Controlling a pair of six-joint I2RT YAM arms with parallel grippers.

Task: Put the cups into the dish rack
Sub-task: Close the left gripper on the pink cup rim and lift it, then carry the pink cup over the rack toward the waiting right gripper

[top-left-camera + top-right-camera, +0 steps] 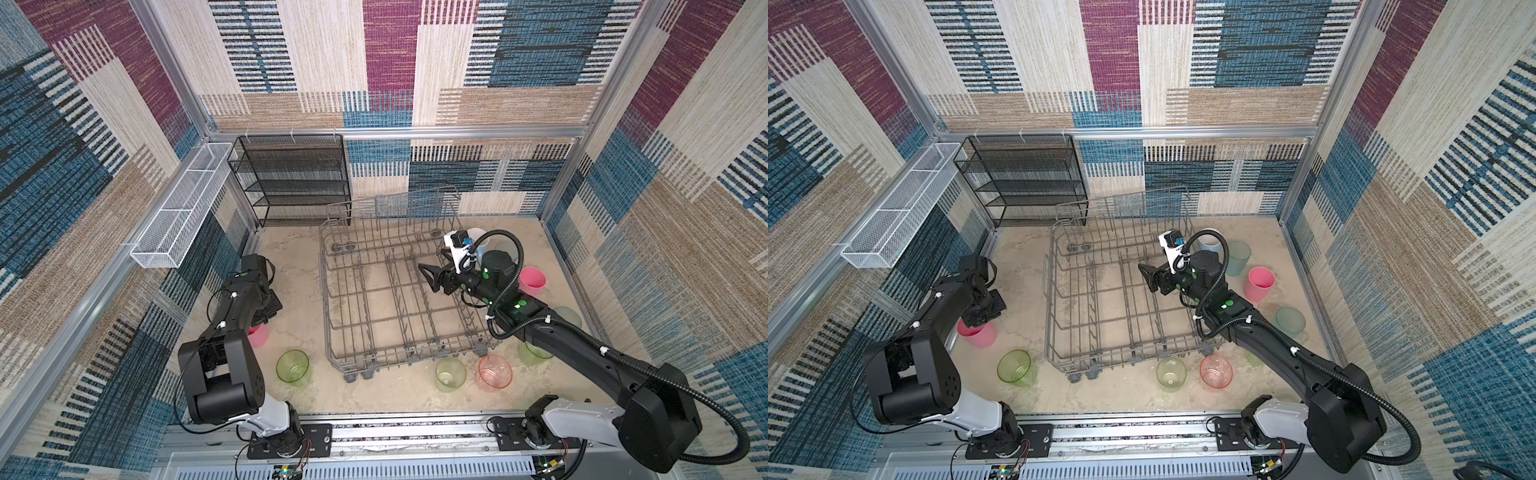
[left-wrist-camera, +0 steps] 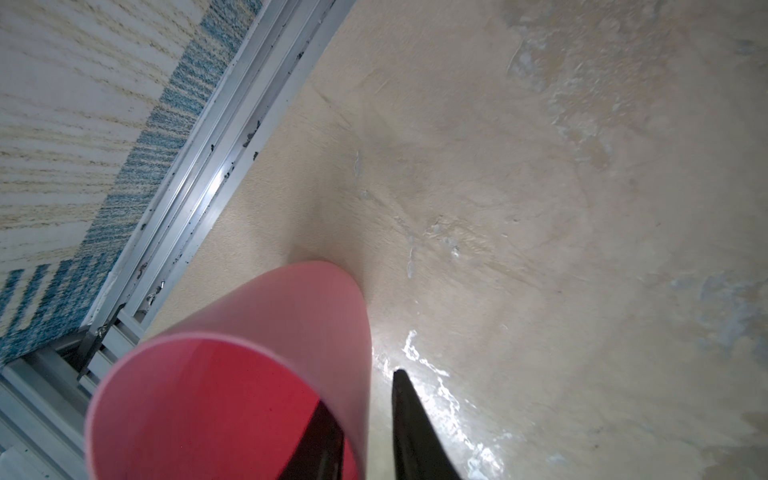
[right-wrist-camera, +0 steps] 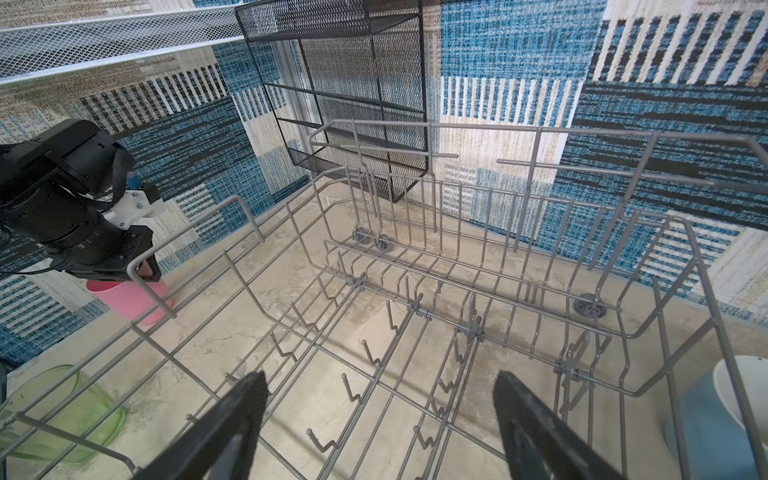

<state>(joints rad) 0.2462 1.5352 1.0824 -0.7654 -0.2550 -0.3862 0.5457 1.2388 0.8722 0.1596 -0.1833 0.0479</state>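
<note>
Closest to the left wrist lens: pink cup [image 2: 266, 307], upright on the worktop [image 2: 540, 208], mouth up, long axis vertical. Left claw [image 2: 359, 388] narrowed astride the cup's wall at the rim, one finger dark inside, the other finger [image 2: 415, 440] just outside with a thin sliver of worktop showing between it and the wall; cannot tell whether pinched firm or only about to be. In both top views, that cup tucked under the left wrist, close to the 9 o'clock wall. Dish rack [image 1: 324, 299] off toward 2 to 3 o'clock from it, near but apart, with nothing visibly loaded. Right claw [image 1: 428, 277] spread wide and empty, hovering over the rack's 3 o'clock side, well apart from the pink cup; plainly the left arm's pick. Likely step in hand: securing the rim grip. Next, probably: lift straight up along that vertical axis, carry toward 3 o'clock over the rack's near wall, steering clear of the yellow-green cup [image 1: 293, 365] at 5 o'clock
</note>
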